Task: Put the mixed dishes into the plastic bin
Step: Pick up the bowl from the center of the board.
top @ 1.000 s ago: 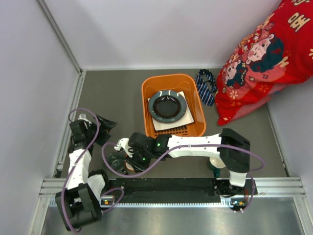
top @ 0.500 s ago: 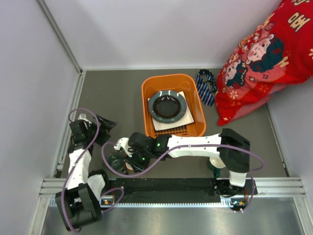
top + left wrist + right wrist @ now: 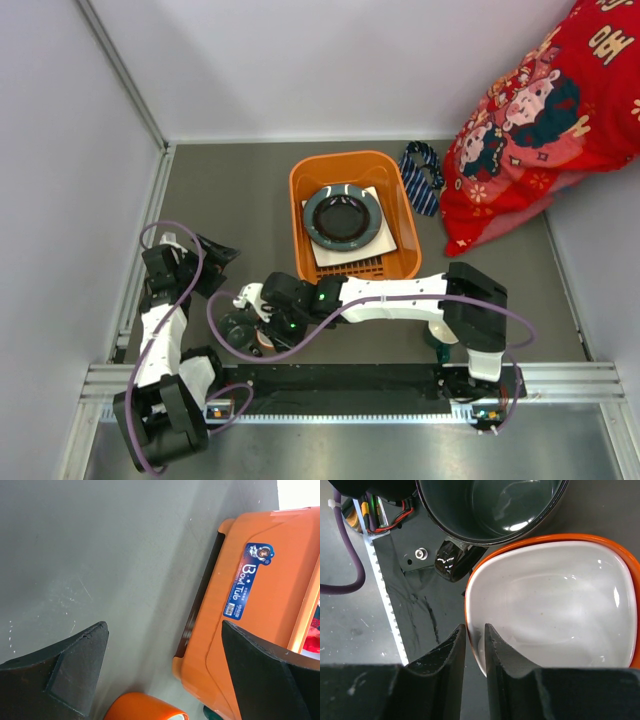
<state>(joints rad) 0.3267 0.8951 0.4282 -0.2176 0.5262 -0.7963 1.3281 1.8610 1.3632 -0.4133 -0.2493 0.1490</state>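
Mixed dishes: I count two of five in. The plastic bin [image 3: 297, 200] sits mid-tabletop, toward the far edge. Inside it the white square plate [image 3: 340, 258] lies flat on the slotted bottom, and the round blue-grey plate [image 3: 343, 215] is stacked on top. Nothing else is in the bin.

Left to do: the orange bowl [image 3: 555, 615] and the dark teal cup [image 3: 490, 505]. They're right beside each other near the near edge, left of centre, both upright and empty. I can't tell if they touch. I can't find the cream mug in any view.

My right fingers [image 3: 445, 665] are almost closed, only a thin gap, straddling the bowl's rim. It looks like a pinch on the rim, with the bowl not lifted yet. My left fingers [image 3: 65, 665] are spread wide and hold nothing, hanging over bare tabletop off the bin's left side.

The necktie [image 3: 425, 175], off the bin's right side, stays out.
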